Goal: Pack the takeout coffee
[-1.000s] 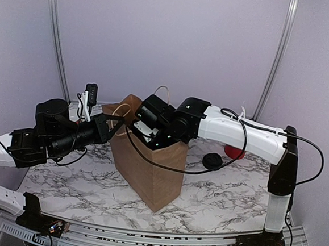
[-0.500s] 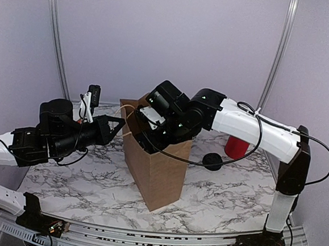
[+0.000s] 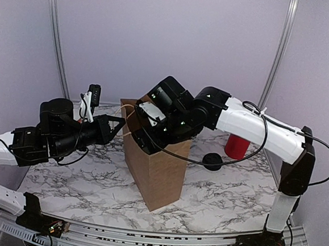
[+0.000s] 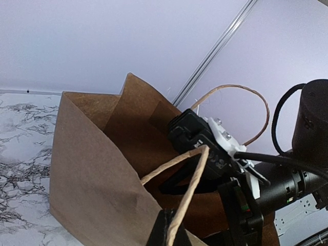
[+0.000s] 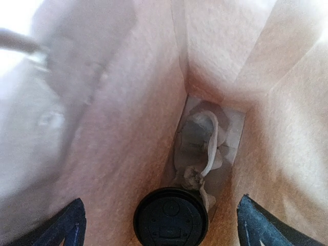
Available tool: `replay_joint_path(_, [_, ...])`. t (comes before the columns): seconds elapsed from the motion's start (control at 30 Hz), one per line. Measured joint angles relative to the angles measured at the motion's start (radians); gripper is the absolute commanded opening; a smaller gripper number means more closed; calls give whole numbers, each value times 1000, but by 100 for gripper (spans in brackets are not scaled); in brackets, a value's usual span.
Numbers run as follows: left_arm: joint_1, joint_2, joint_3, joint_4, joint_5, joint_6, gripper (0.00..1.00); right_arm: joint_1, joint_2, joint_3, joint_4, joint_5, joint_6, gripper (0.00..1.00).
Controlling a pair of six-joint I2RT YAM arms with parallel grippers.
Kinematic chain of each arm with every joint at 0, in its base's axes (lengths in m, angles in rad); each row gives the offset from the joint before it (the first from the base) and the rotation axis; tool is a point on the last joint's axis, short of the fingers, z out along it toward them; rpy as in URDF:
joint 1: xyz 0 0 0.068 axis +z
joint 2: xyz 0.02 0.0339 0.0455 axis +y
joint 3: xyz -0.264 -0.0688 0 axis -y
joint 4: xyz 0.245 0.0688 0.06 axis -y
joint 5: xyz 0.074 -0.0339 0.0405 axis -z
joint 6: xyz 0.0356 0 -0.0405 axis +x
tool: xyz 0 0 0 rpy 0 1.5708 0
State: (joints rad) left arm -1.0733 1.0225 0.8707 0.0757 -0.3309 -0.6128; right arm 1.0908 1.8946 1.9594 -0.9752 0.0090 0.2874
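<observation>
The brown paper bag (image 3: 156, 169) stands upright mid-table. In the right wrist view the takeout coffee, seen from above as a black lid (image 5: 170, 218), stands on the bag's floor. My right gripper (image 5: 161, 224) is open, its two dark fingertips (image 5: 66, 225) wide apart on either side above the cup and not touching it. In the top view its fingers are hidden inside the bag mouth (image 3: 146, 134). My left gripper (image 4: 173, 231) is shut on the bag's near paper handle (image 4: 190, 197) and pulls it left; it also shows in the top view (image 3: 118, 122).
A crumpled white paper (image 5: 202, 143) lies on the bag floor behind the cup. A red holder (image 3: 237, 146) and a low pile of black lids (image 3: 212, 160) sit right of the bag. The bag's far handle (image 4: 241, 102) arches over my right wrist.
My right arm has risen from deep in the bag toward its mouth. The bag has shifted slightly right and stands straighter. The left gripper keeps hold of the handle.
</observation>
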Motion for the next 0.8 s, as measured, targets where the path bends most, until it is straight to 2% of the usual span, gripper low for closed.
replay_joint_path(0.8, [0, 11, 17, -4, -2, -6, 0, 5, -159, -75, 157, 1, -31, 100])
